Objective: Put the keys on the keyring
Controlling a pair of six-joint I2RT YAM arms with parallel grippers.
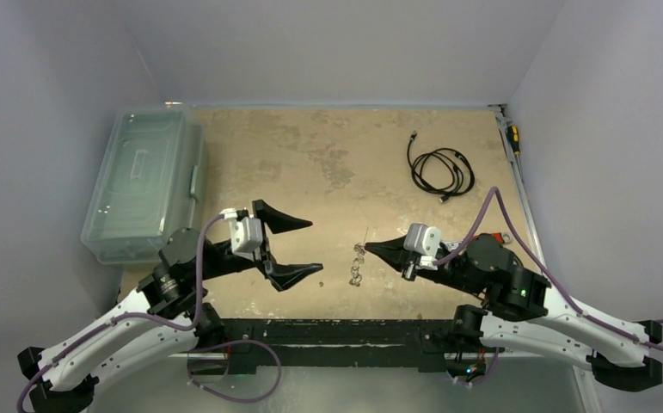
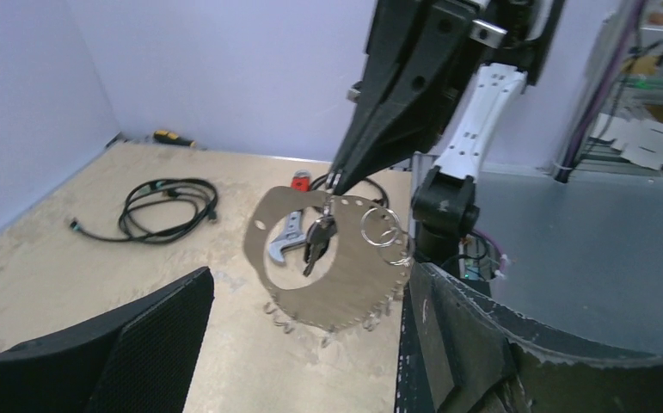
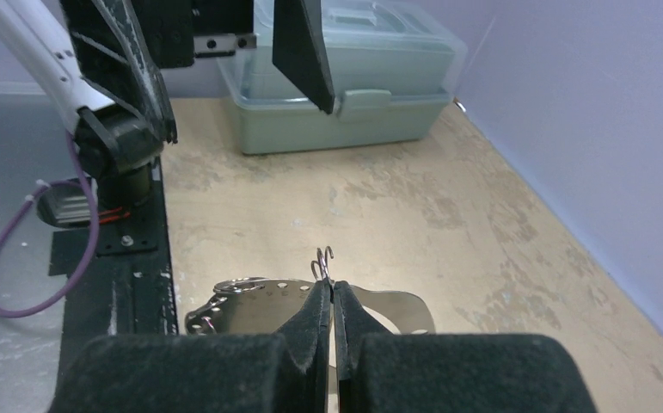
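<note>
Holding the keyring (image 2: 328, 297) by its upper edge, the right claw (image 2: 334, 179) is closed tight on the metal, and the flat loop hangs down from it over the table (image 2: 44, 284), between the two arms. The left claw (image 1: 315, 245) stands wide open just beside it, touching nothing and holding nothing. In the left wrist view a small dark bunch, which I take for the keys (image 2: 317, 241), hangs from the top of the keyring, close under the right fingertips. The black head is clear, but I cannot tell if the plain silver key is there too. Two thin round rings (image 2: 383, 231) hang next to it. The wrench (image 2: 286, 243) lies on the table behind and shows through the hole of the keyring. In my judgement the main step is done or almost done, because at least one key seems to be on. What is left is probably to make sure of the second key and to lay the keyring down.
</note>
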